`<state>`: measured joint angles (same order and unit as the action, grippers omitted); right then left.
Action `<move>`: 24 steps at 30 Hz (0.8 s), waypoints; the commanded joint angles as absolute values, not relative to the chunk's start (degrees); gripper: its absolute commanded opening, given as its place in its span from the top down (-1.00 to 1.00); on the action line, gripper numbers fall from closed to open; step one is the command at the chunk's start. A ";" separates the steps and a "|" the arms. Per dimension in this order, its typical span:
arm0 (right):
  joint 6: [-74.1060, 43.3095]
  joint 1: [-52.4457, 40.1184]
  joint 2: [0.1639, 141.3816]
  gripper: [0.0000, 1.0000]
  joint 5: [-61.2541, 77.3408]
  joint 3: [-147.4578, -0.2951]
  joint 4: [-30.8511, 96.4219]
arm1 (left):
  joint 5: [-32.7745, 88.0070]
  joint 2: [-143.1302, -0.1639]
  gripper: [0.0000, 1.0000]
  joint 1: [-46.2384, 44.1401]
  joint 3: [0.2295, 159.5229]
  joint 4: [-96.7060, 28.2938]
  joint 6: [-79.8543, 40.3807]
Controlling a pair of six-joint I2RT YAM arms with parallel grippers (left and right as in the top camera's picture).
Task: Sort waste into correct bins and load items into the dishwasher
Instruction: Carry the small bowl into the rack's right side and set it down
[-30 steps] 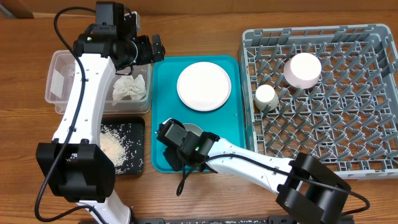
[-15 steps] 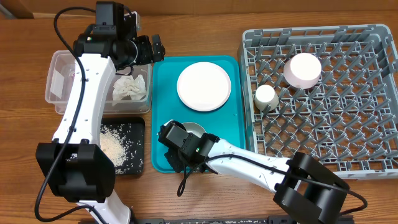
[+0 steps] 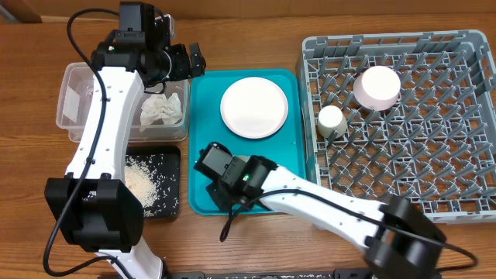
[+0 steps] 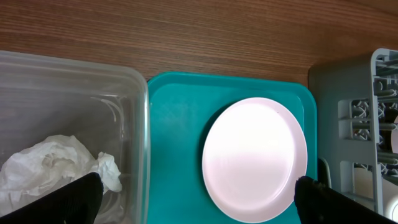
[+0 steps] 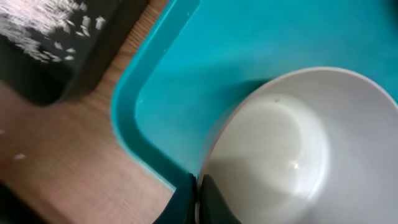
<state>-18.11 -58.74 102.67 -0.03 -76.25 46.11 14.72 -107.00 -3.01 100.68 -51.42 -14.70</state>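
My right gripper (image 5: pixel 197 190) is shut on the rim of a small white bowl (image 5: pixel 292 155), which is being lifted off the front left of the teal tray (image 5: pixel 186 74). In the overhead view my right gripper (image 3: pixel 226 177) covers that bowl. A pale pink plate (image 3: pixel 254 107) lies at the back of the teal tray. My left gripper (image 3: pixel 194 62) hangs open over the seam between the clear tub (image 3: pixel 77 101) and the plate (image 4: pixel 255 155). A crumpled white napkin (image 3: pixel 163 110) lies in the tub. The black tray (image 3: pixel 167 167) holds rice scraps (image 3: pixel 139 182).
The grey dish rack (image 3: pixel 434 178) fills the right side. It holds a small white cup (image 3: pixel 331 121) near its left wall and an upturned pinkish bowl (image 3: pixel 377 87) further back. Bare wooden table runs along the front edge.
My right gripper has closed onto the bowl's rim and shifted slightly, so it now covers the bowl from above. The left arm has not moved.
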 commanded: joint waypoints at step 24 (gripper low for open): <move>3.09 9.13 77.52 0.92 54.59 -76.36 62.46 | 14.55 -105.62 -1.00 -3.11 101.73 -51.40 -15.03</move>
<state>-5.21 0.84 77.78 41.32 -77.65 61.28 14.72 -107.00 -3.01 100.68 -51.42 -14.70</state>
